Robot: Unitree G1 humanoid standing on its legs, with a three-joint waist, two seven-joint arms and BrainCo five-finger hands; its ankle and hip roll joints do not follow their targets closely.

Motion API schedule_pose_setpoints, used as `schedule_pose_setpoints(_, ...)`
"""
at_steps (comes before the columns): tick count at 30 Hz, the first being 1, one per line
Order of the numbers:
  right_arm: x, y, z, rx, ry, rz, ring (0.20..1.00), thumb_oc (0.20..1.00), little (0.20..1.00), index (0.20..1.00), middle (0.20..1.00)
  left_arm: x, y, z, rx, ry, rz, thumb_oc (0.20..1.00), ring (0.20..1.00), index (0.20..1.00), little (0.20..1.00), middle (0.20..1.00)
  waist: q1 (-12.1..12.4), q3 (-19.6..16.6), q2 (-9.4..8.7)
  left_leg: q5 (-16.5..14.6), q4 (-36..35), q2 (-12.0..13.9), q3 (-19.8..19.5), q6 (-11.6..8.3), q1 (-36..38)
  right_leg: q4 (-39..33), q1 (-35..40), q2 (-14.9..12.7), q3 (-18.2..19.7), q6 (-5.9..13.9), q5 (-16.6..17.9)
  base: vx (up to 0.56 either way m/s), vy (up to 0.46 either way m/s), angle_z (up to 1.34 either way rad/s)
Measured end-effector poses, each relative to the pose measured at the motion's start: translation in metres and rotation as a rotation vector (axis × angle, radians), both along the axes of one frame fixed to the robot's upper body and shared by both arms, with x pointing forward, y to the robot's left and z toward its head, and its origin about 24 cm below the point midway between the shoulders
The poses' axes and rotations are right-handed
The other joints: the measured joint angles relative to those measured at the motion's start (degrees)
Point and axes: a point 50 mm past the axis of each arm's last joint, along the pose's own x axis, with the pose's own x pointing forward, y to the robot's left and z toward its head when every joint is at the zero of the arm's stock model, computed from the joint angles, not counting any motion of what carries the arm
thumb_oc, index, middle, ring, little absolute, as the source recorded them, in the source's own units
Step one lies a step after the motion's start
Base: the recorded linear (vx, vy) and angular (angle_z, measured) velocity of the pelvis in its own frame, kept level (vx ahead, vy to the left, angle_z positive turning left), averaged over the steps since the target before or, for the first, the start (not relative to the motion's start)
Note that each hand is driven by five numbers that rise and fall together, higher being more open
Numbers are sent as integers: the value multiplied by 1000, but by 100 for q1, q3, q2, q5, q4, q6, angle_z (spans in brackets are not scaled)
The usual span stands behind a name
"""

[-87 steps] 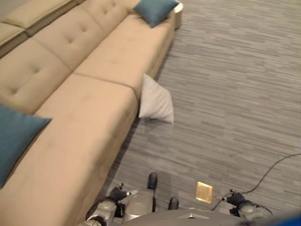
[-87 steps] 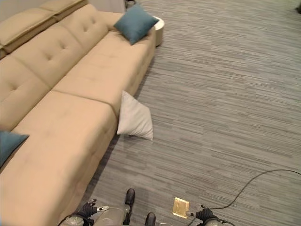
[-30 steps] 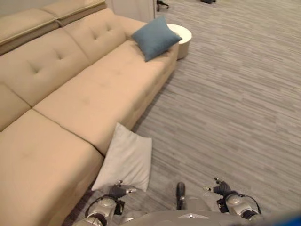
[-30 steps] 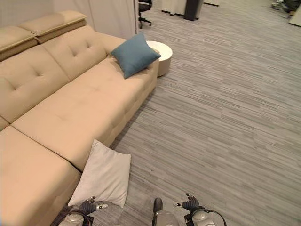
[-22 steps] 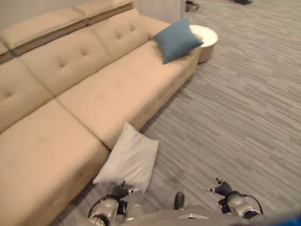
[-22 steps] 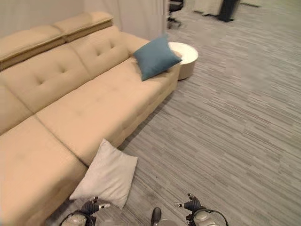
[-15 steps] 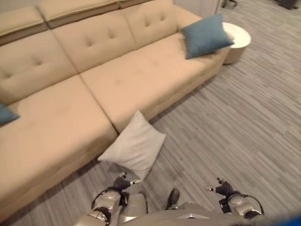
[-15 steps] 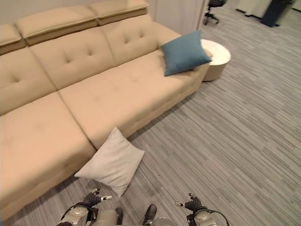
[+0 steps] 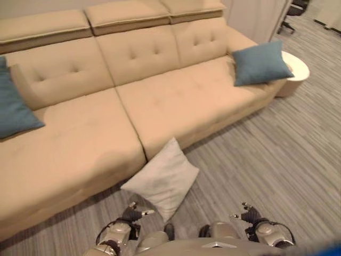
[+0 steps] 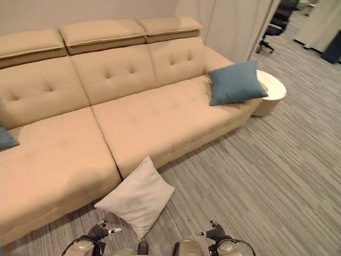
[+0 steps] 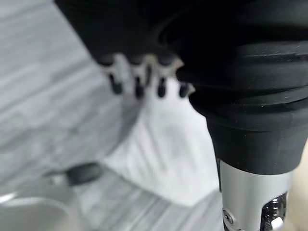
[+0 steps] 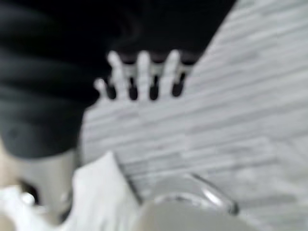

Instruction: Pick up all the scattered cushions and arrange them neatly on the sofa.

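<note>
- Left eye view: the whole picture has swung since half a second back, so the camera has turned; the beige sofa [image 9: 106, 122] now runs at a slant across the picture, its front edge facing us.
- The white cushion [image 9: 161, 178] lies on the grey carpet [image 9: 277, 160], leaning against the sofa's front edge below the seam between two seats, just as it did before.
- A blue cushion [image 9: 259, 63] sits at the sofa's right end, propped on the seat; a second blue cushion [image 9: 13, 109] leans at the left end, cut off by the frame.
- A round white side table [image 9: 296, 74] stands just past the sofa's right end, partly hidden by the cushion.
- Left hand [image 9: 132, 214] hangs low near the white cushion's lower corner, fingers loose and apart, nothing in them; right hand [image 9: 249, 215] hangs over bare carpet, well apart from the cushion, fingers spread and empty.
- Right eye view: same scene; the left blue cushion is only a sliver at the frame edge.
- Left wrist view: straight dark-tipped fingers [image 11: 137, 86] over the white cushion, not touching it.
- Right wrist view: blurred; fingers [image 12: 144, 79] straight above carpet, a pale shape near the arm too soft to make out.
</note>
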Motion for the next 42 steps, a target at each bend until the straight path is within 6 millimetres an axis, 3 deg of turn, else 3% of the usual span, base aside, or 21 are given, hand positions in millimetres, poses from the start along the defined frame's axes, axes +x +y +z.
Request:
schedule_pose_setpoints(4,7,-1,2,-2,-16,2,1000,1000,1000,1000,1000,-1,-6,-2,-10,6,-14,1000,1000,1000,1000,1000,-150,0,36,-121,-84,67,-587,-92,160,-1032,44,213,1425,167,531,165,-132,73)
schedule_pose_setpoints(5,6,0,2,-1,-14,2,1000,1000,1000,1000,1000,-1,-6,-2,-11,4,-14,1000,1000,1000,1000,1000,-154,-22,-17,-163,-70,68,-730,-160,171,-1287,80,174,1510,153,661,165,-230,103)
schedule_pose_setpoints(6,4,6,0,15,-9,2,1000,1000,1000,1000,1000,-9,1,-3,7,29,-5,1000,1000,1000,1000,1000,-120,-107,-221,-272,-62,43,-944,-364,240,-1746,173,-12,1204,68,940,116,-181,83)
schedule_pose_setpoints(8,3,7,0,16,-6,1,1000,1000,1000,1000,1000,-21,3,-7,10,66,4,1000,1000,1000,1000,1000,-119,-128,-180,-415,-25,215,-1207,-574,299,-1807,416,7,703,-9,1408,59,-148,80)
schedule_pose_setpoints(11,3,-2,2,-7,-9,0,1000,1000,1000,1000,1000,-26,-1,-9,-1,76,7,1000,1000,1000,1000,1000,-43,-197,7,-321,55,649,-1219,-849,239,-2087,735,319,171,-287,1422,49,-251,77)
schedule_pose_setpoints(17,15,-7,9,-18,-61,10,1000,1000,1000,1000,1000,-15,-6,-7,-12,50,-3,1000,1000,1000,1000,1000,-98,-128,-6,42,349,799,-1198,-1255,-280,-2466,963,472,-526,-469,1439,-32,-184,72)
schedule_pose_setpoints(18,13,-6,8,-12,-56,7,1000,1000,1000,1000,1000,-2,-10,-3,-18,18,-13,1000,1000,1000,1000,1000,-117,-42,-57,280,399,739,-1124,-1339,-498,-2464,976,443,-632,-507,1367,-45,-95,124)
schedule_pose_setpoints(20,8,-7,6,-10,-46,-1,1000,1000,1000,1000,1000,16,-15,2,-25,-27,-31,1000,1000,1000,1000,1000,-220,52,-194,692,341,674,-629,-1319,-698,-2480,960,350,-749,-632,1266,-37,-44,141)
schedule_pose_setpoints(21,4,-9,4,-13,-33,-4,1000,1000,1000,1000,1000,21,-17,4,-28,-46,-41,1000,1000,1000,1000,1000,-271,82,-188,641,372,696,-192,-1249,-745,-2492,969,340,-910,-666,1255,-18,-31,102)
schedule_pose_setpoints(22,4,-8,4,-13,-35,-5,1000,1000,1000,1000,1000,20,-17,4,-31,-50,-43,1000,1000,1000,1000,1000,-270,83,-176,561,406,742,339,-1141,-731,-2496,974,353,-1076,-699,1242,9,-18,108)
schedule_pose_setpoints(23,0,-8,3,-9,-33,-6,1000,1000,1000,1000,1000,14,-17,2,-29,-30,-43,1000,1000,1000,1000,1000,-367,90,-181,275,615,801,1368,-947,-730,-2495,976,350,-1404,-729,1218,43,1,94)
schedule_pose_setpoints(24,0,-8,4,-10,-32,-6,1000,1000,1000,1000,1000,14,-17,2,-27,-30,-49,1000,1000,1000,1000,1000,-394,82,-120,143,528,738,1322,-944,-663,-2420,898,349,-1427,-738,1204,132,68,78)
schedule_pose_setpoints(25,-1,-9,3,-12,-26,-9,1000,1000,1000,1000,1000,7,-16,-1,-27,-11,-44,1000,1000,1000,1000,1000,-421,114,-60,7,98,607,1326,-784,-454,-2276,763,434,-1440,-720,1213,160,101,15)
schedule_pose_setpoints(27,2,-3,3,3,-31,-8,1000,1000,1000,1000,1000,0,-12,-3,-21,7,-35,1000,1000,1000,1000,1000,-339,123,-159,101,-271,388,989,-606,-207,-2098,654,408,-1232,-648,1268,192,179,-48)
schedule_pose_setpoints(29,-1,-1,2,7,-26,-6,1000,1000,1000,1000,1000,-6,-6,-3,-19,11,4,1000,1000,1000,1000,1000,-275,133,-112,39,-253,397,995,-418,-118,-1863,634,356,-1129,-381,1100,111,176,-57)
schedule_pose_setpoints(31,1,3,1,17,-27,1,1000,1000,1000,1000,1000,0,3,1,5,-7,9,1000,1000,1000,1000,1000,-237,79,-210,-12,-186,279,1066,-338,-145,-1206,234,142,-1093,-32,918,35,110,-20)
schedule_pose_setpoints(33,7,5,4,24,-51,10,1000,1000,1000,1000,1000,0,5,1,10,-7,9,1000,1000,1000,1000,1000,-271,168,-81,41,-192,367,1074,-206,-144,-623,1,143,-757,210,977,152,66,-1)
schedule_pose_setpoints(35,6,8,3,32,-49,12,1000,1000,1000,1000,1000,-3,8,1,17,0,12,1000,1000,1000,1000,1000,-281,152,-24,23,-280,368,951,-234,-124,-158,-182,152,-103,118,794,160,-3,28)
schedule_pose_setpoints(39,8,16,3,57,-56,17,1000,1000,1000,1000,1000,-13,15,-1,33,26,20,1000,1000,1000,1000,1000,-274,23,-225,112,-380,291,694,-316,-74,-1416,347,-79,226,86,946,140,-51,30)
schedule_pose_setpoints(40,7,16,3,56,-54,16,1000,1000,1000,1000,1000,-14,14,-1,31,27,20,1000,1000,1000,1000,1000,-269,14,-247,163,-436,333,652,-394,-9,-1600,512,-27,216,-117,1084,140,-75,22)
schedule_pose_setpoints(42,11,13,5,48,-68,19,1000,1000,1000,1000,1000,-16,11,-2,21,31,20,1000,1000,1000,1000,1000,-268,74,-124,160,-450,421,552,-491,82,-1736,720,82,198,-184,1129,64,-74,9)
